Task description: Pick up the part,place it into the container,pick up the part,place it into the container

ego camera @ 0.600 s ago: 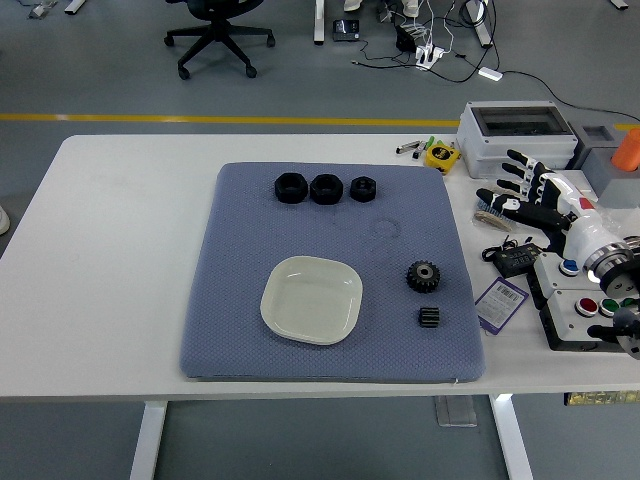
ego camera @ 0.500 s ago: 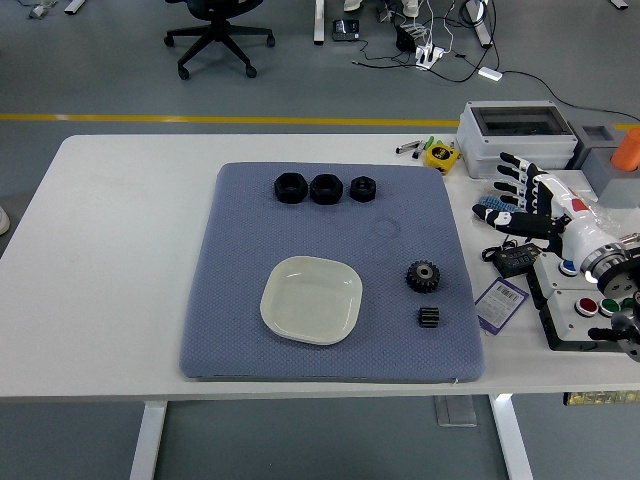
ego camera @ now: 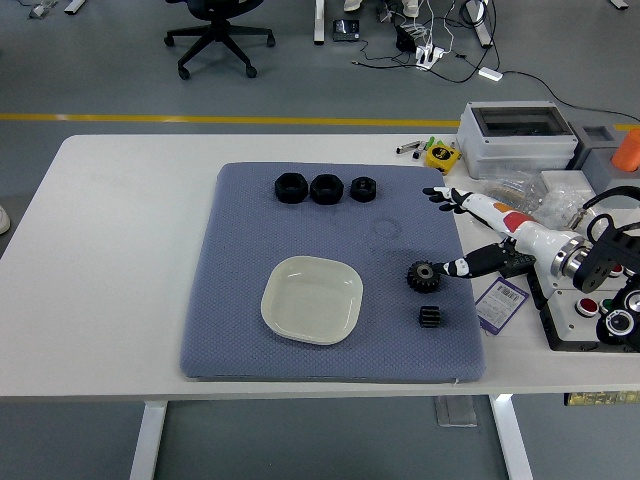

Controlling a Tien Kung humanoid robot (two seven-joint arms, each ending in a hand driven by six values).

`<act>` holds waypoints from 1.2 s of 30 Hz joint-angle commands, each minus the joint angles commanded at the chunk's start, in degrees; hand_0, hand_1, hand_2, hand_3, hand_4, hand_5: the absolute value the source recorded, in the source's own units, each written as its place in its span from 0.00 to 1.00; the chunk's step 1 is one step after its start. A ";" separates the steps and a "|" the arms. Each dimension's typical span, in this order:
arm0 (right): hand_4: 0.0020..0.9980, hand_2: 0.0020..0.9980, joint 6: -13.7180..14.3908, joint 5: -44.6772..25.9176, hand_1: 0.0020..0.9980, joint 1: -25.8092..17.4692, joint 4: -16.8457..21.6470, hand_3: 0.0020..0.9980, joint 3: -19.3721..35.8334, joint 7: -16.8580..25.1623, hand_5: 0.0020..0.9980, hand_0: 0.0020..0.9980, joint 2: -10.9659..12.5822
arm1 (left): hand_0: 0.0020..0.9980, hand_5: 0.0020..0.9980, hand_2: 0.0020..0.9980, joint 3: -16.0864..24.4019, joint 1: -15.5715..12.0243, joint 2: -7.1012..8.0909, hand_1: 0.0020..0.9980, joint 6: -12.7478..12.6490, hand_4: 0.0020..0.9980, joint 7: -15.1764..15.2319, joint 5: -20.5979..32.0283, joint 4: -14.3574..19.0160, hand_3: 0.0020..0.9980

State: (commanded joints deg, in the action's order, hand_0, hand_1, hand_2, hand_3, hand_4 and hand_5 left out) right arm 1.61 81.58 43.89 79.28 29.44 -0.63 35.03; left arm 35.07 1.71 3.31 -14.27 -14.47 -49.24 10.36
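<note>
Head view: a white table (ego camera: 110, 260) fills the middle of the frame, and a blue-grey textured square mat (ego camera: 250, 240) lies on it, slightly right of centre. On the mat, just below the frame's centre, sits a pale cream square dish with rounded corners (ego camera: 311, 299), holding nothing. To the right of the dish, near the mat's right edge, lies a black toothed gear wheel with a light hub (ego camera: 422, 276), and just below it a smaller black cylindrical gear (ego camera: 429, 317), the two close but apart. Along the mat's upper edge three black hexagonal nuts (ego camera: 325, 188) stand in a row side by side.

The robot's right hand (ego camera: 480, 232), white with black fingertips, comes in from the right edge and reaches over the mat's right border. Its fingers are spread and hold nothing; the lower fingertip (ego camera: 446, 269) is right at the gear wheel's right side, and whether it touches cannot be told. The upper finger points toward the upper left, well clear of the nuts.

At the right of the frame, off the mat, are a grey box with a clear lid (ego camera: 517, 135), a small yellow tape measure (ego camera: 440, 155), a purple card with a barcode (ego camera: 501, 303) and a control box with red and green buttons (ego camera: 580, 310).
</note>
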 joint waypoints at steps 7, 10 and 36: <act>0.90 0.84 -3.41 16.13 0.80 4.43 -3.46 0.89 -5.13 0.69 0.13 0.81 -2.71 | 0.55 0.65 0.60 -0.45 0.11 0.14 0.58 -0.15 0.68 0.12 0.49 0.01 0.64; 0.89 0.83 -3.66 23.18 0.79 5.65 -5.69 0.86 -6.11 0.91 0.13 0.79 -4.11 | 0.54 0.65 0.59 -0.49 0.18 0.16 0.58 -0.19 0.68 0.09 0.45 0.03 0.64; 0.85 0.80 -2.05 27.27 0.77 9.88 -20.58 0.84 -14.09 2.39 0.15 0.77 -12.15 | 0.54 0.65 0.58 -0.19 0.38 0.09 0.57 -0.07 0.68 -0.17 -0.19 0.17 0.64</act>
State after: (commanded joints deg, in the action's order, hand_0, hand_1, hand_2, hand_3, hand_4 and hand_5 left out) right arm -0.44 108.84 53.78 58.70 15.34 1.76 22.89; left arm 34.88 2.09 3.39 -14.34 -14.64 -49.42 10.53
